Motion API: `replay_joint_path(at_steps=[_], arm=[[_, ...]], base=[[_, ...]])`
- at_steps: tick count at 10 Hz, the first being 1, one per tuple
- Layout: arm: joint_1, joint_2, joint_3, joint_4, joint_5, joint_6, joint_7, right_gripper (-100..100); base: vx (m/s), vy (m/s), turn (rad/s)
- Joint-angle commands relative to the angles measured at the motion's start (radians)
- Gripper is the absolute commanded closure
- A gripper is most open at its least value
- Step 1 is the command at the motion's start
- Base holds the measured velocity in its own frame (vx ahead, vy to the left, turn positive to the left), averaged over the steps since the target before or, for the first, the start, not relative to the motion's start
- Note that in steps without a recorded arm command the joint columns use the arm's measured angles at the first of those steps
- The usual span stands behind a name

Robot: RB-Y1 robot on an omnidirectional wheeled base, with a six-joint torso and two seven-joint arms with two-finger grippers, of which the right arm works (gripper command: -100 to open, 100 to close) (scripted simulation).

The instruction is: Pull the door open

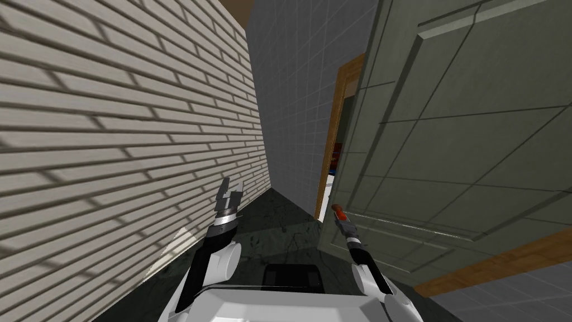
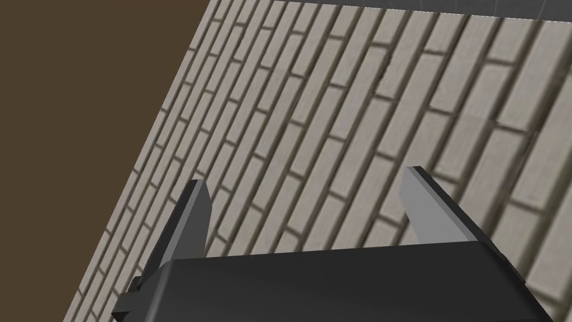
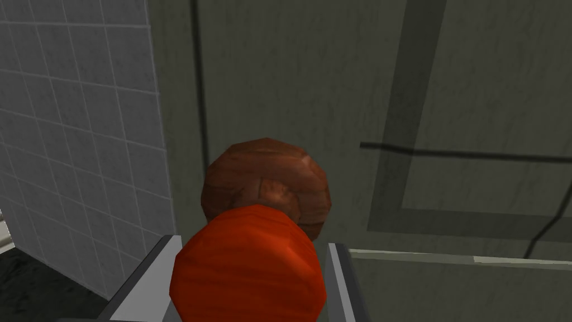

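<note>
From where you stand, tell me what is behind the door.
Past the wooden frame, slivers of red, blue and white show. The door, its knob in my right gripper, hides the rest.

Pale brick wall meets grey tiled wall, dark floor below.

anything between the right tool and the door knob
Nothing: the right wrist view shows the right tool clamped on the orange knob of the grey-green door.
</note>
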Motion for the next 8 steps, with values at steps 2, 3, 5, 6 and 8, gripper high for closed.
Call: replay_joint_path(at_steps=[2,3,5,6,8], arm=[[0.017,-0.024,0.035,-0.011,0.018,-0.020,-0.036,100],[0.023,-0.032,0.047,-0.015,0.025,-0.027,-0.048,100],[0.036,-0.049,0.072,-0.023,0.037,-0.041,-0.074,100],[0.044,-0.060,0.088,-0.028,0.046,-0.051,-0.091,100],[0.054,-0.074,0.109,-0.035,0.057,-0.063,-0.112,100]], base=[[-0.228,-0.008,0.106],[-0.260,-0.012,0.062],[-0.199,-0.063,0.074],[-0.245,-0.057,0.100],[-0.231,-0.050,0.073]])
